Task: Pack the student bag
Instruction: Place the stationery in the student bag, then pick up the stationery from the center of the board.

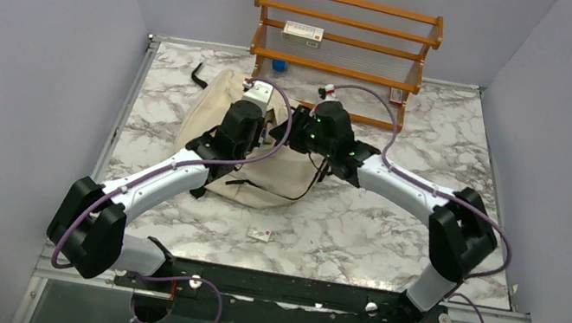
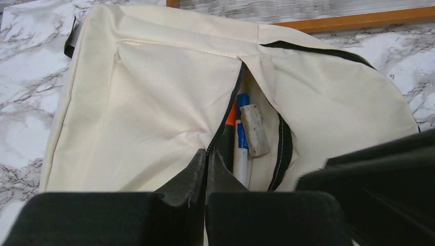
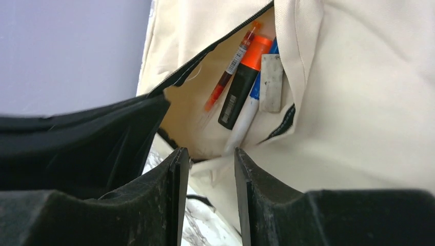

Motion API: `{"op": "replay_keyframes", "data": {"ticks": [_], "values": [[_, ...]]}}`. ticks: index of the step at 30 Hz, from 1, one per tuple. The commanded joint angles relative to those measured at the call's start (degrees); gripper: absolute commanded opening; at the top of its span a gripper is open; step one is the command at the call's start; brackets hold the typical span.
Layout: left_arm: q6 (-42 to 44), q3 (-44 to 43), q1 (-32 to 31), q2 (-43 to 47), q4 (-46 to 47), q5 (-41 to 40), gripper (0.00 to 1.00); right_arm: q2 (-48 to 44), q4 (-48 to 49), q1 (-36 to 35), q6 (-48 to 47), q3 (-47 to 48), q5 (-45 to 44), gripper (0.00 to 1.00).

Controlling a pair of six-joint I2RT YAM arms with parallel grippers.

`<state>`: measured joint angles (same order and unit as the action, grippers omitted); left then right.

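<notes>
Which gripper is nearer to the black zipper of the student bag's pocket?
Left. The left gripper is shut on the zipper of the student bag; the right gripper hangs open just before the pocket's mouth, not touching it.

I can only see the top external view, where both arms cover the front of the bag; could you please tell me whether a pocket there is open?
Observer: Yes. The left wrist view shows the student bag with its front pocket unzipped and gaping.
Operator: Thank you. Is anything inside it?
Observer: The right wrist view shows a red pen, an orange-capped marker, a blue-capped marker and a pale block lying in it.
Operator: And is the right pincer holding anything?
Observer: No. The right pincer stands open just outside the pocket mouth, with nothing gripped.
</notes>
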<state>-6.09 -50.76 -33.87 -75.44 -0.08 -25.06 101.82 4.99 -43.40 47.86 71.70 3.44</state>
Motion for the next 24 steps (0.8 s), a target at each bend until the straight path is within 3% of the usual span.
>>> {"op": "replay_keyframes", "data": {"ticks": [1,6,10,15,24], "values": [[0.8,-0.9,-0.3,0.4,2.1,-1.2,0.0,-9.3,-1.1,-0.1,-6.2,-6.1,-4.9,0.42],[0.7,-1.0,-0.3,0.5,2.0,-1.0,0.0,-17.2,-1.4,-0.1,-17.2,-14.3,0.2,0.43],[0.6,-1.3,-0.3,0.4,1.8,-0.9,0.0,-22.3,2.4,-0.1,-28.2,-21.5,12.6,0.47],[0.2,-1.3,-0.2,0.1,1.8,-0.4,0.0,-24.7,4.1,-0.4,-35.2,-27.6,25.4,0.52],[-0.7,-1.6,0.9,0.0,1.7,1.1,0.0,-20.7,4.3,-11.6,-45.7,-28.3,23.3,0.55]]}}
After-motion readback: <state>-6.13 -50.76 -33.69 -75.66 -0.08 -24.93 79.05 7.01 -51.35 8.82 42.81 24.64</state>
